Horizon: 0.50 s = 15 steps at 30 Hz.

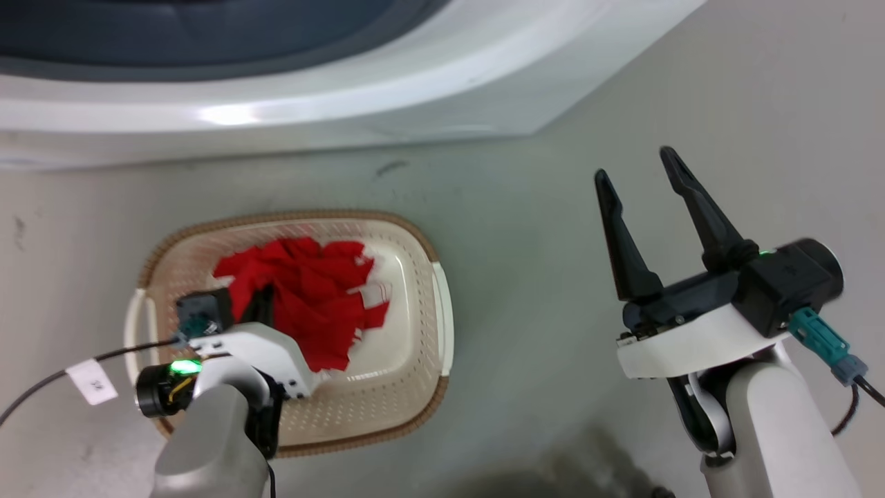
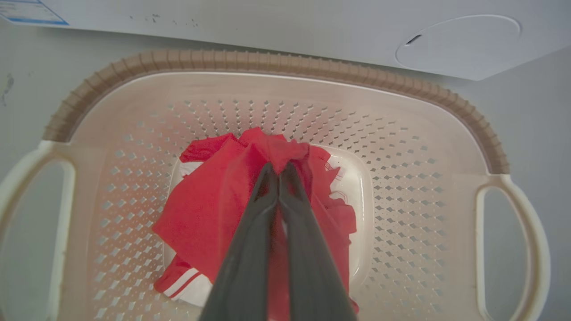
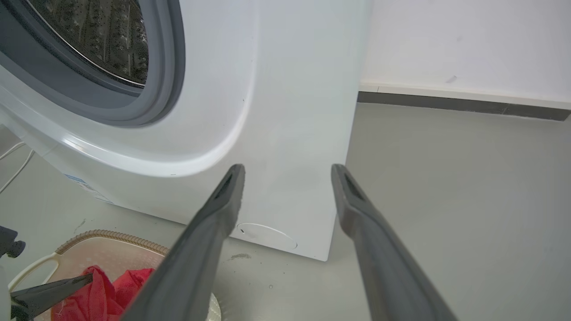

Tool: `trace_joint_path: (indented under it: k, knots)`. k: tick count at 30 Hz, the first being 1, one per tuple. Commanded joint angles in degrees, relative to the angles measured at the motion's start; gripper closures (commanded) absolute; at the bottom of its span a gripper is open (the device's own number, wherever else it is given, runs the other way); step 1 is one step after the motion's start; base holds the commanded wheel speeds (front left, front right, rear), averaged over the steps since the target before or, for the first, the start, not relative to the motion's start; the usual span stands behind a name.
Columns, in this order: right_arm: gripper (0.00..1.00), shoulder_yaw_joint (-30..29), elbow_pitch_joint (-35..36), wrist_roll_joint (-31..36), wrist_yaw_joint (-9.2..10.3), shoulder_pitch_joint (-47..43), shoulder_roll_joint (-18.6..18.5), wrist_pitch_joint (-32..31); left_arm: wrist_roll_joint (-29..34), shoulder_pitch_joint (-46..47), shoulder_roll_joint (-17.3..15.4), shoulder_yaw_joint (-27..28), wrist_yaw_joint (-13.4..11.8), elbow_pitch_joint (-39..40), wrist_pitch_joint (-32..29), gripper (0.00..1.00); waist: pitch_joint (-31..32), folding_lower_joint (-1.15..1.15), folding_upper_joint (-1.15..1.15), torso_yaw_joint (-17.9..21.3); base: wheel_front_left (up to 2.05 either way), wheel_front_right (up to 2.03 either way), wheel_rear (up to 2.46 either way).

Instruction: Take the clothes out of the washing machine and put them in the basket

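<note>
At the far left of the head view a black cable (image 1: 41, 387) with a white paper tag (image 1: 92, 381) runs in from the edge to the left wrist, above the grey floor (image 1: 539, 277). Next to it the left hand (image 2: 277, 170) reaches down into the basket (image 1: 387, 387), which stands on the floor just in front of the washing machine (image 1: 346, 111). The left wrist view shows its two dark fingers (image 2: 250, 249) pressed together, with a fold of red fabric pinched between the tips, so this hand is clenched on the clothes (image 1: 311, 297). The clothes lie as a crumpled red heap on the bottom of the basket, more toward its left half, and white stripes (image 2: 183, 278) show at one edge of the heap. The basket is cream with small holes in its walls, a brown rim (image 2: 267, 60) and a pale handle (image 1: 442, 311) on each short side. Above it the white front of the machine crosses the picture. In the right wrist view the grey rubber ring (image 3: 171, 67) and the shiny perforated drum (image 3: 102, 35) are seen, and a round cover (image 3: 266, 235) sits low on the front panel. At the right, well apart from the basket, the right hand (image 1: 634, 164) hangs over the floor, released, with its fingers spread wide.
</note>
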<state>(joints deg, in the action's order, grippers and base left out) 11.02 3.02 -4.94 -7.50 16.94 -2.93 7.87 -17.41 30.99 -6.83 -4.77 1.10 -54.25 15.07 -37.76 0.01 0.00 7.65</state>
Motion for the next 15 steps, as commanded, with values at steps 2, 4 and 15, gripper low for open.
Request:
trace_joint_path:
  k: [2, 4, 15]
  knots:
    - [0.0, 0.6, -0.4, -0.3, 0.03, 1.8, 0.1, 0.8, -0.3, 1.8, -0.5, 0.9, 0.2, -1.6, 0.1, 1.0, -5.6, -0.01, 0.0, 2.2, 0.0, 0.0, 0.0]
    - [0.0, 1.0, -0.6, -0.6, 0.03, 2.8, 0.1, 1.2, 0.3, 2.9, -0.9, 0.9, 0.2, -3.6, 0.1, 1.0, -7.4, -0.01, 0.0, 2.9, 0.0, 0.0, 0.0]
    - [0.0, 0.6, -4.0, -1.0, 0.03, 4.0, 0.1, 3.3, 1.0, 5.1, -1.1, 2.1, -0.4, -11.1, 0.1, 0.2, -8.1, -0.01, 0.0, 4.0, 0.0, 0.0, 0.0]
